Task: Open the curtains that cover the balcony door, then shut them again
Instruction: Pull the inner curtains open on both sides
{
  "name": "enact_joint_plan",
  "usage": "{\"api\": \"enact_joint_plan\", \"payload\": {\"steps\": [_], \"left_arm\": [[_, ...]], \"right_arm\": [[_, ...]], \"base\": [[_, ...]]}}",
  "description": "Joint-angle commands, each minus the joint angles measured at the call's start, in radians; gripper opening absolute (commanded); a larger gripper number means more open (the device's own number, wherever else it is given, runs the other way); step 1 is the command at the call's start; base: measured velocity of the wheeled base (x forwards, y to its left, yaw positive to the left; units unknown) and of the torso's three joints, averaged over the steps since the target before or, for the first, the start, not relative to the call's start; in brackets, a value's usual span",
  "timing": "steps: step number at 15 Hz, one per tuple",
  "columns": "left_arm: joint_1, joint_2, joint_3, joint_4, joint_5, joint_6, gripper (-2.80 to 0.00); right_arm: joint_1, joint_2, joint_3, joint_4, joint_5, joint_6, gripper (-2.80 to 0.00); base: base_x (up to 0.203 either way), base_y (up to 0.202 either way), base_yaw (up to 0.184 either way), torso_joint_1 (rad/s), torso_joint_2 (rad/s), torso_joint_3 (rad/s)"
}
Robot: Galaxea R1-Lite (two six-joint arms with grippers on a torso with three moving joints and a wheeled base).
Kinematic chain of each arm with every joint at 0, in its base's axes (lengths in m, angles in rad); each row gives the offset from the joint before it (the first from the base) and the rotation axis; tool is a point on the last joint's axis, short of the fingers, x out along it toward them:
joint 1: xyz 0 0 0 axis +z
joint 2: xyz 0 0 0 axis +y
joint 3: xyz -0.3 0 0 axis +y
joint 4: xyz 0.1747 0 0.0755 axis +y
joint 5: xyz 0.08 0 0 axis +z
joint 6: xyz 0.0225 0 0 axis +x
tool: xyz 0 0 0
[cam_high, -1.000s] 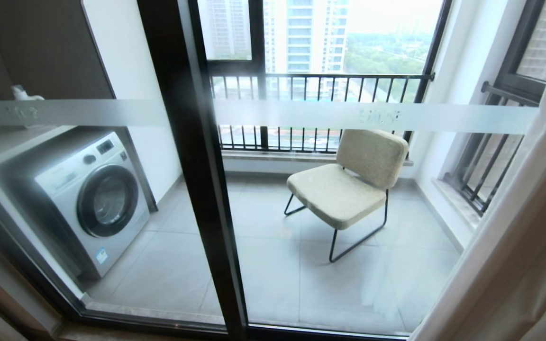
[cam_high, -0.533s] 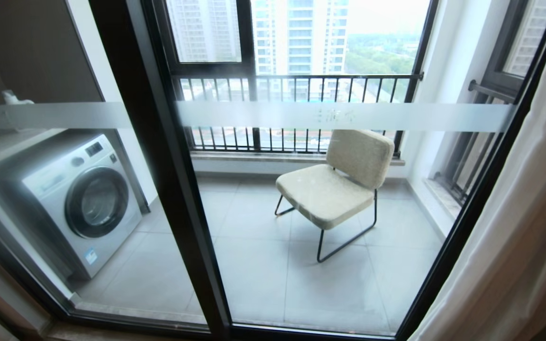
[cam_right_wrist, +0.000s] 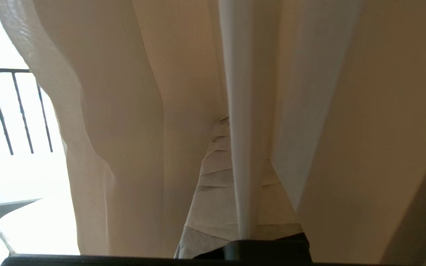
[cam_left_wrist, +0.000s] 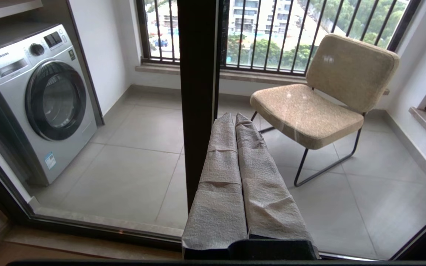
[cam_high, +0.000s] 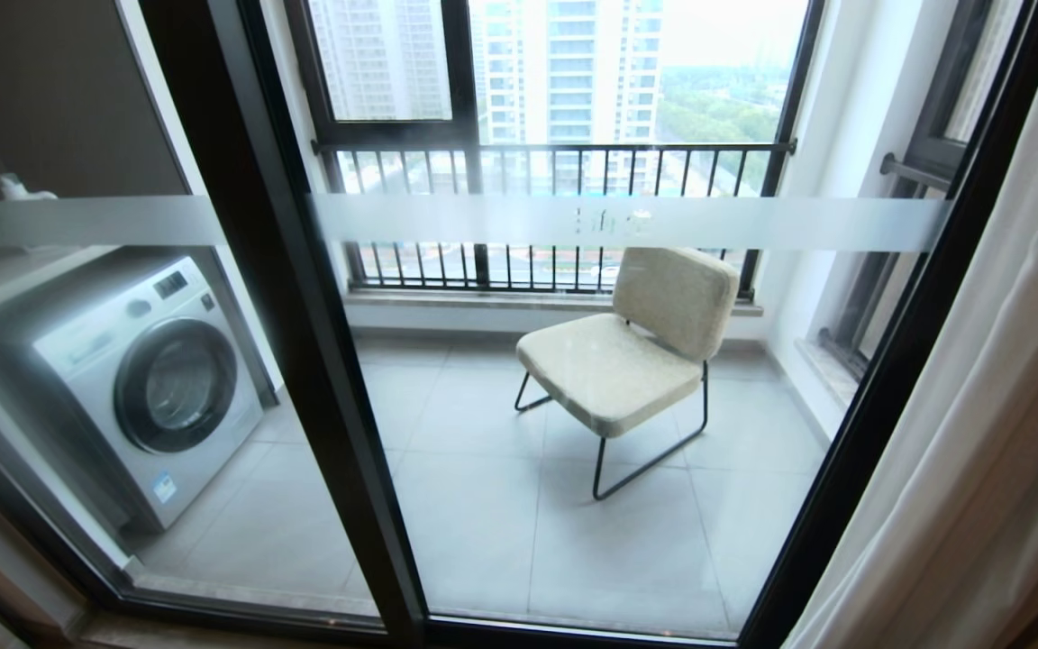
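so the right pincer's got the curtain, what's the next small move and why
Probably keep drawing the curtains further toward the robot's right. The right pincer is shut on a fold of the curtains, and the balcony door is already mostly uncovered, with fabric bunched only at its right edge. The left pincer is shut, holds nothing and faces the glass.

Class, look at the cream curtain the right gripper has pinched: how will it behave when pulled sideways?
The curtain hangs in soft folds, so it is probably floppy and would trail behind the right gripper rather than move as one piece. Its smooth-looking fold between the shut jaws might slip. It looks light for its length.
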Motion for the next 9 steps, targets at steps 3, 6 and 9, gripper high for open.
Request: {"api": "enact_joint_plan", "payload": {"steps": [3,6,9], "left_arm": [[0.001,0.0,0.0,-0.001,0.001,-0.001,-2.8],[0.001,0.0,0.0,-0.001,0.001,-0.001,-2.8],[0.001,0.0,0.0,-0.001,0.001,-0.001,-2.8]], "right_arm": [[0.0,0.005,-0.003,0.0,0.0,0.001,-2.8],[0.0,0.016,-0.011,0.002,0.0,0.001,-2.8],[-0.003,0.046,-0.034,-0.007,-0.001,0.001,-2.8]], "base": [[0.0,0.0,0.0,0.0,0.0,0.0],[0.0,0.0,0.0,0.0,0.0,0.0],[0.0,0.0,0.0,0.0,0.0,0.0]]}}
